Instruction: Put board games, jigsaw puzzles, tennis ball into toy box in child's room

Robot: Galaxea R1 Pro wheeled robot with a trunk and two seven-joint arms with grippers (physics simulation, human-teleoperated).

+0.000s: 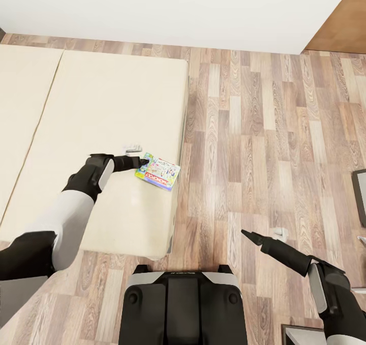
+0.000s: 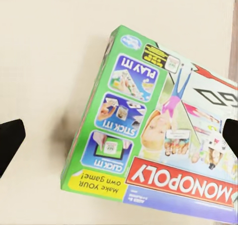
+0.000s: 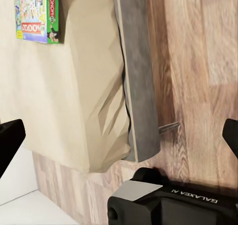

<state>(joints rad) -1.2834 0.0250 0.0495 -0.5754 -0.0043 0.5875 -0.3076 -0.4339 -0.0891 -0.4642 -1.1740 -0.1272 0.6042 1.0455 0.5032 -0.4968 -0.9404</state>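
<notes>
One board game, a flat white-green Monopoly box with red edging, lies flat on the beige mattress of the bed close to its right edge. My left gripper is at the box's left end. In the left wrist view its fingers stand wide apart, open, with the box between them and not gripped. My right gripper hangs open over the wood floor to the right of the bed, holding nothing. The right wrist view shows the same box farther off on the mattress.
The bed's grey frame runs along the plank floor. A white wall closes the far side. My dark base is at the bed's near corner. A dark-framed object sits at the right edge.
</notes>
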